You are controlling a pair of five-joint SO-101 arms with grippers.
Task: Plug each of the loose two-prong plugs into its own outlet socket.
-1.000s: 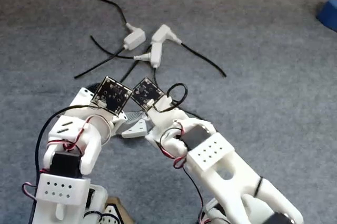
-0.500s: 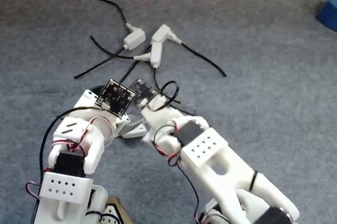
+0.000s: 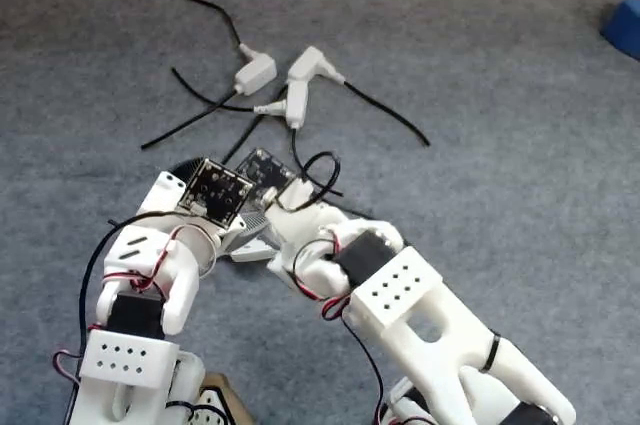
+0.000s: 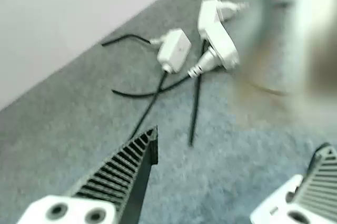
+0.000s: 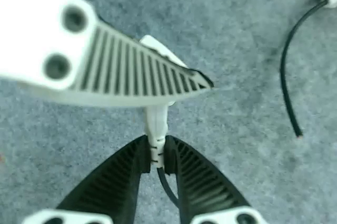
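Note:
White outlet sockets with black-corded plugs already in them lie together at the far side of the grey carpet. They also lie ahead of my left gripper, which is open and holds nothing. My right gripper is shut on the neck of another white plug, low over the carpet. A ribbed finger of the other arm crosses just in front of that plug. In the high view both wrists meet near the middle front.
Black cords trail across the carpet around the socket cluster. A blue object sits at the far right edge. A brown cardboard corner shows by the left arm's base. Open carpet lies to the right.
The right wrist has shifted a little to the left, closer against the left wrist. The left wrist has dropped slightly. The far sockets have not moved.

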